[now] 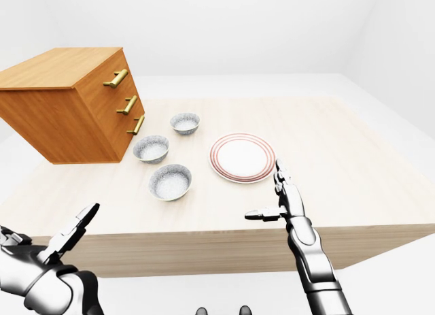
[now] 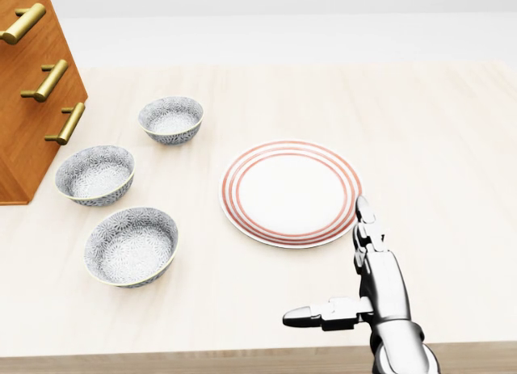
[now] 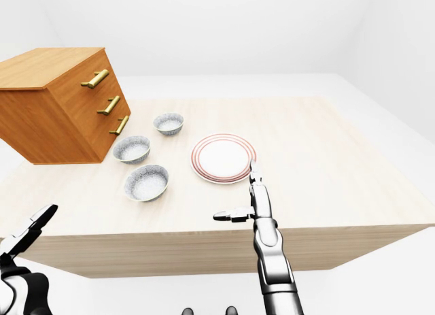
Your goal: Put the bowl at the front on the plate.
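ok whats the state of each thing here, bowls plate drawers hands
nearest bowl: upright, empty, on the table
middle bowl: upright, empty
far bowl: upright, empty
plate: flat on the table, bare
drawer unit: all three drawers closed
right hand: open, holding nothing, just below the plate
left hand: open, holding nothing, off the table edge

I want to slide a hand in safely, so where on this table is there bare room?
Bare table lies right of the plate and above it. Crowded: three bowls lined up beside the drawer chest, narrow gaps between.
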Controlling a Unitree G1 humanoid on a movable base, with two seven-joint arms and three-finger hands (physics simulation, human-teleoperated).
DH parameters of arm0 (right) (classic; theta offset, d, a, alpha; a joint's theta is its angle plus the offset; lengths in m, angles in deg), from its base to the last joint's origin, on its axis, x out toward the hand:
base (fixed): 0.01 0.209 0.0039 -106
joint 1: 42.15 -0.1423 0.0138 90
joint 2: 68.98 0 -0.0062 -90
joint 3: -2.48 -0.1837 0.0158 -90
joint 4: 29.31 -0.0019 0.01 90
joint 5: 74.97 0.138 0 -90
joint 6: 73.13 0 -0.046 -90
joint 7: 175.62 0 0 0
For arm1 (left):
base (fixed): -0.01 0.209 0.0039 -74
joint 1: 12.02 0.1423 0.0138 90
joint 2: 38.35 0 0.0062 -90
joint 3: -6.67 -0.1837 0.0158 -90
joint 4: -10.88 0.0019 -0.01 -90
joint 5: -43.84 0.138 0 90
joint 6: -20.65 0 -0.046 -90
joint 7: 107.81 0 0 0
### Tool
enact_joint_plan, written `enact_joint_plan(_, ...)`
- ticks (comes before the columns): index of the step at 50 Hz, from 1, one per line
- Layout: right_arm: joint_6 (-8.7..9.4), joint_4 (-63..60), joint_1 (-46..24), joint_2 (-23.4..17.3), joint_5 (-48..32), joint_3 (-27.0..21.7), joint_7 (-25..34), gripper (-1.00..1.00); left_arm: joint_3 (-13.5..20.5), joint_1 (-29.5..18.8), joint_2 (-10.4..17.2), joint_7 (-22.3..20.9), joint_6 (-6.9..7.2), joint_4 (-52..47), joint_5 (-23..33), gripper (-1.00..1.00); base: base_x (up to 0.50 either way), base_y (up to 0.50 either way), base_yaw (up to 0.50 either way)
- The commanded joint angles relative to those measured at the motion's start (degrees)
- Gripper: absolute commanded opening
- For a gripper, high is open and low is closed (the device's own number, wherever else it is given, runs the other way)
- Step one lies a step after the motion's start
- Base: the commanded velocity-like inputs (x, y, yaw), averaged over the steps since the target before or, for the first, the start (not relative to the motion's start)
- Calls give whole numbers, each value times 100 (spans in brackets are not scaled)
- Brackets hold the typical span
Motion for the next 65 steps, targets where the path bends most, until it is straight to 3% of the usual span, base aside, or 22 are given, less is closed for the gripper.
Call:
enact_joint_plan(1,44,-153,56,12,-63,35,27,100,70,19,-51,0,0,-154,-53,100,0,0,0)
enact_joint_plan(6,45,-251,109,15,-35,54,113,100,41,-14,-11,0,0,-84,-25,100,0,0,0)
enact_joint_plan(9,-49,-116,61,0,-42,28,111,100,27,-42,3,0,0,-56,-8,100,6,0,0)
enact_joint_plan(18,19,-190,73,16,-174,102,106,100,-11,-48,20,0,0,23,20,100,32,0,0)
enact_joint_plan(24,-131,-18,37,7,-184,74,102,100,-11,-47,27,0,0,-6,23,100,50,0,0)
enact_joint_plan(29,-35,-159,73,22,-187,86,110,100,-19,-53,23,0,0,15,27,100,50,0,0)
enact_joint_plan(39,-62,-157,76,23,-185,83,114,100,-26,-50,26,0,0,47,25,100,50,0,0)
enact_joint_plan(44,-195,0,49,7,-171,59,114,100,-30,-51,33,0,0,47,27,100,50,0,0)
enact_joint_plan(46,-61,-164,84,24,-189,83,107,100,-20,-56,32,0,0,46,15,100,50,0,0)
enact_joint_plan(53,-120,-52,42,15,-176,51,80,100,-68,-82,38,0,0,173,52,100,50,0,0)
enact_joint_plan(57,45,-98,50,33,-179,55,24,100,-53,-70,56,0,0,101,23,100,35,0,0)
enact_joint_plan(65,45,-1089,402,98,-246,246,208,100,-61,-66,46,0,0,83,49,100,0,0,0)
